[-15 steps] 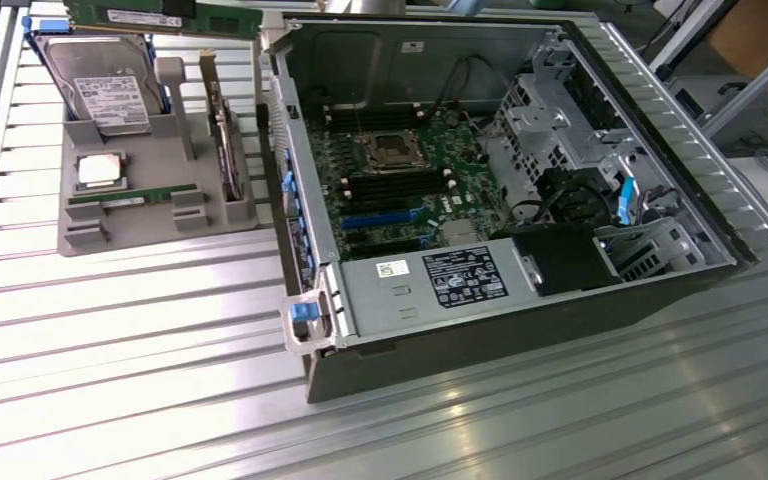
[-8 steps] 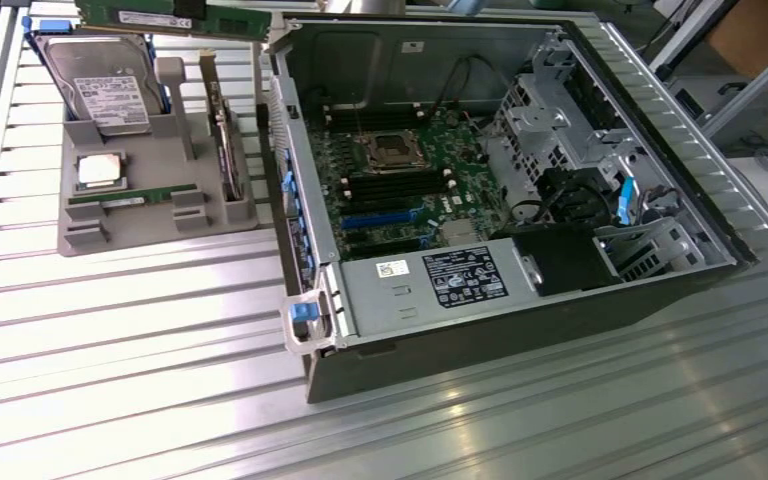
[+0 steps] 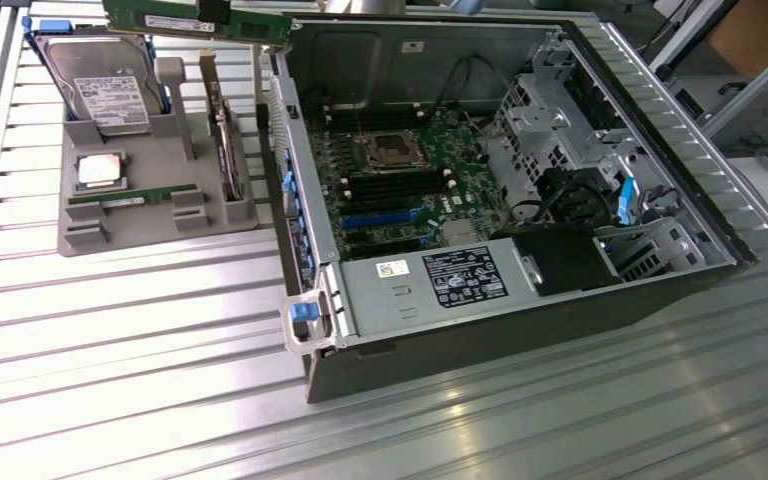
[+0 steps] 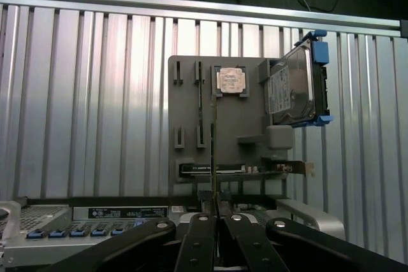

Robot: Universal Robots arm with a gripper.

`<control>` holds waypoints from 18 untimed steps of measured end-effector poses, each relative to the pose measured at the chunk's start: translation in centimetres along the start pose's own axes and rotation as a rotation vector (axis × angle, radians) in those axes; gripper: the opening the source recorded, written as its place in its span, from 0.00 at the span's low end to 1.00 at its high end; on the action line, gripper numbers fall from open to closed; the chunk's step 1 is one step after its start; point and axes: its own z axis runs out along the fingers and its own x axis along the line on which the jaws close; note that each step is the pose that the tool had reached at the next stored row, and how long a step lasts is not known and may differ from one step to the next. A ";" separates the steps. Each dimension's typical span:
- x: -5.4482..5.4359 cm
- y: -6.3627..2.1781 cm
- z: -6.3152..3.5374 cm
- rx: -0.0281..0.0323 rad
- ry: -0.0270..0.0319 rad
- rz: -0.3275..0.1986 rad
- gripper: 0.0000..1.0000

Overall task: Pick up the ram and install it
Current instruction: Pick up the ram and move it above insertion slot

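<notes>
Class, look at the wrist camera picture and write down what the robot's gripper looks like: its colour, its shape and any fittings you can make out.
The gripper is matt black and built from flat linkage bars. Two broad outer bars slope in from the sides, and two narrower inner bars taper to slim fingers. A round silver pivot pin sits near the end of each bar.

Circuit-board ram point(image 3: 157, 20), shiny ribbed metal table point(image 3: 157, 330)

I can read no text here. Labels on the power supply point(image 3: 471, 278), hard drive point(image 3: 108, 92) and ram point(image 3: 157, 20) are too small.
</notes>
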 end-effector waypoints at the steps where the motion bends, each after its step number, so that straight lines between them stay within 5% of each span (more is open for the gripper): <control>1: 0.0 0.00 -0.01 -0.0001 0.0001 0.000 0.12; 10: 0.0 -0.20 -0.05 0.0022 0.0003 0.000 0.12; 18: 0.0 -0.52 -0.07 0.0773 0.0032 -0.010 0.12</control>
